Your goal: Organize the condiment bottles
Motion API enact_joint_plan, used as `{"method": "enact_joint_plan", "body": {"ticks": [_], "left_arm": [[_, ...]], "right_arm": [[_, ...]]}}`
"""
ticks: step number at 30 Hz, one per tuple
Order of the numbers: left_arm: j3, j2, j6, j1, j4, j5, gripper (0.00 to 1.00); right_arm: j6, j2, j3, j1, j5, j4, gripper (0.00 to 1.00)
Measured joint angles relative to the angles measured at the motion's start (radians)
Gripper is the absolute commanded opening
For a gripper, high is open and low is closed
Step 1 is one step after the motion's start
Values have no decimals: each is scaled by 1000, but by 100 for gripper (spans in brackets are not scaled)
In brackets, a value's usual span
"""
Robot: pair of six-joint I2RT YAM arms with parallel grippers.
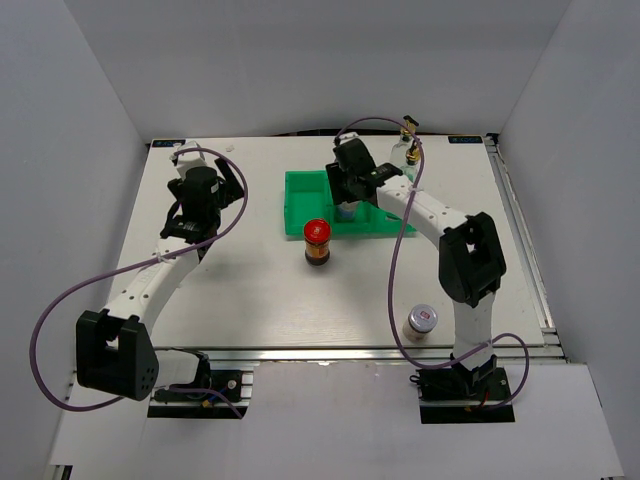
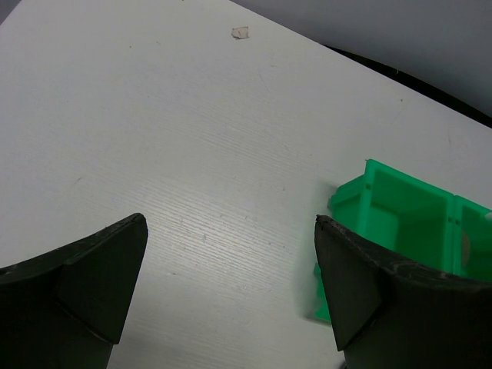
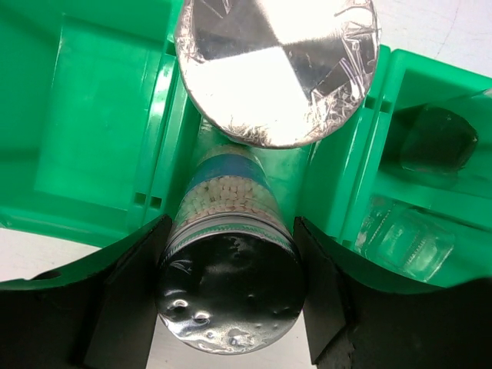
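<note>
Clamped between the fingers of the right gripper [image 3: 229, 234] is a silver-lidded shaker [image 3: 227, 304], held in the middle compartment of the tray [image 1: 300, 200]. A second shaker [image 3: 277, 69], its silver lid wrinkled like foil, is seen just behind it in the same compartment. Clear glass is seen in the right compartment. A red-lidded jar [image 1: 317, 241] is stood on the table [image 1: 250, 290], just in front of the tray. A third shaker [image 1: 422, 321] is stood near the right arm's base, well apart from the tray. Two gold-spouted bottles are found in the tray's right compartment. The fingers of the left gripper [image 2: 229, 231] are held wide apart over the table, beside the tray's left end.
</note>
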Motion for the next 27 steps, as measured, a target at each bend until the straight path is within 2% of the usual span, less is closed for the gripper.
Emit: {"method": "enact_joint_plan", "body": {"ticks": [2, 4, 5, 8, 20, 24, 27], "left_arm": [[0, 0, 0, 0, 2, 5, 98], [0, 0, 0, 0, 1, 10, 98], [0, 0, 0, 0, 1, 13, 98], [0, 0, 2, 0, 2, 20, 98], [0, 0, 7, 0, 0, 60, 98], [1, 6, 7, -1, -10, 104, 98], [5, 19, 6, -9, -25, 127, 98]], "right_arm": [[1, 2, 3, 0, 0, -3, 67], [3, 2, 5, 0, 1, -10, 76], [5, 2, 8, 0, 1, -16, 84], [5, 2, 34, 0, 5, -25, 90], [0, -11, 75, 0, 10, -48, 89], [0, -116, -28, 0, 11, -49, 89], [-1, -256, -147, 0, -4, -34, 89]]}}
